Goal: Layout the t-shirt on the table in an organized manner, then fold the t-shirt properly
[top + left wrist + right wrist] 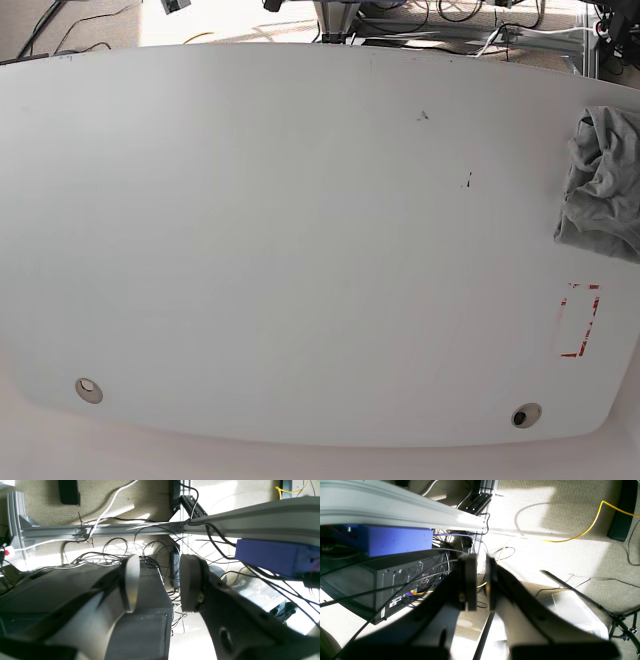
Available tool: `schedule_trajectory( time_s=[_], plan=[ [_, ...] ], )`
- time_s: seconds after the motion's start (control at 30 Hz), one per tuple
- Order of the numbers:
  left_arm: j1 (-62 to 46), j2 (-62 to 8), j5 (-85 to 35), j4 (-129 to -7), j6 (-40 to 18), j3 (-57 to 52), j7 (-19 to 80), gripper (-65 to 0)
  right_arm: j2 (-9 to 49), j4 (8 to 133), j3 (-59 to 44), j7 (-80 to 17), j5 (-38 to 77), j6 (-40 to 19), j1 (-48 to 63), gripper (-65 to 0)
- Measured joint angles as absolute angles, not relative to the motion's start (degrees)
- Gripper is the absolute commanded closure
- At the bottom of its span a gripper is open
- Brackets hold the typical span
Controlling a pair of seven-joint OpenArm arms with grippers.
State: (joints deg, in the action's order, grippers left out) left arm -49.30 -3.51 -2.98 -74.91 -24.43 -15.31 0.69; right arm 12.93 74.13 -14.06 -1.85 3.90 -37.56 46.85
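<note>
White tabletop: crumpled t-shirt lies bunched on it at the right. Left end effector spread, right end effector nearly pressed together, both empty.

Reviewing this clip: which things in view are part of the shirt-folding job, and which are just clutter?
Job:
t-shirt, crumpled at the table's right edge
table

Just around:
red dashed mark
two grommets
black computer case
yellow cable

The t-shirt is soft grey cloth with many wrinkles. The table has a smooth, matt white top. The floor carpet looks rough and woven.
</note>
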Motion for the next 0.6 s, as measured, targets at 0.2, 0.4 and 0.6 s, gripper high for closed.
schedule_trajectory(
  time_s=[0.2,0.4,0.6],
  plan=[
    [-44.93,-5.04,-2.85,-67.09,-24.45,-10.52,0.89,-23.6,12.75,68.95,-9.47,-1.61,3.03,-37.12,44.51,-5.5],
    [-40.6,-5.26,-2.98,-58.59,-20.45,-8.32,0.69,-23.6,11.81,61.47,-8.05,-1.8,2.72,-37.45,41.71,-5.5],
    [-34.46,-5.67,-2.83,-49.71,-18.31,-3.97,1.1,-23.6,12.21,52.66,-6.63,-1.45,2.94,-36.03,35.51,-5.5]
  ],
)
